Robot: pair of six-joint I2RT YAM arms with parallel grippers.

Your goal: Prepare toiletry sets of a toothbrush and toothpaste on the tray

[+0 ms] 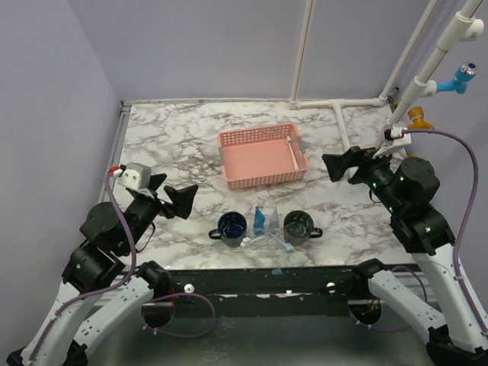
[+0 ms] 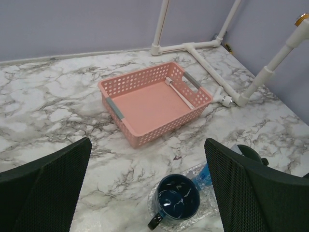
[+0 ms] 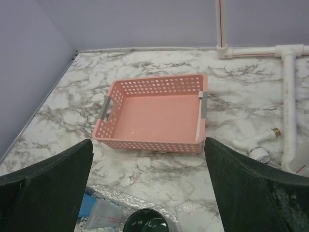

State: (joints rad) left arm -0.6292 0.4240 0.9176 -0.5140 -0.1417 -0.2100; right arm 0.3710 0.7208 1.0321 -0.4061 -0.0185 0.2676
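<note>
A navy mug (image 1: 232, 226) and a dark green mug (image 1: 297, 226) stand on the clear tray (image 1: 263, 245) near the front edge. Small blue tubes (image 1: 265, 220) lie between them. A slim light-blue toothbrush (image 1: 284, 245) seems to lie across the tray's front. My left gripper (image 1: 174, 194) is open and empty, left of the tray; its view shows the navy mug (image 2: 178, 198) and a blue tube (image 2: 205, 176). My right gripper (image 1: 343, 164) is open and empty, behind and right of the tray; its view shows the green mug (image 3: 147, 223) and tubes (image 3: 99, 212).
A pink lattice basket (image 1: 263, 156) sits behind the tray with a white toothbrush (image 1: 293, 152) along its right side; it also shows in both wrist views (image 2: 154, 101) (image 3: 154, 113). White pipes (image 1: 343, 122) run along the back right of the marble table.
</note>
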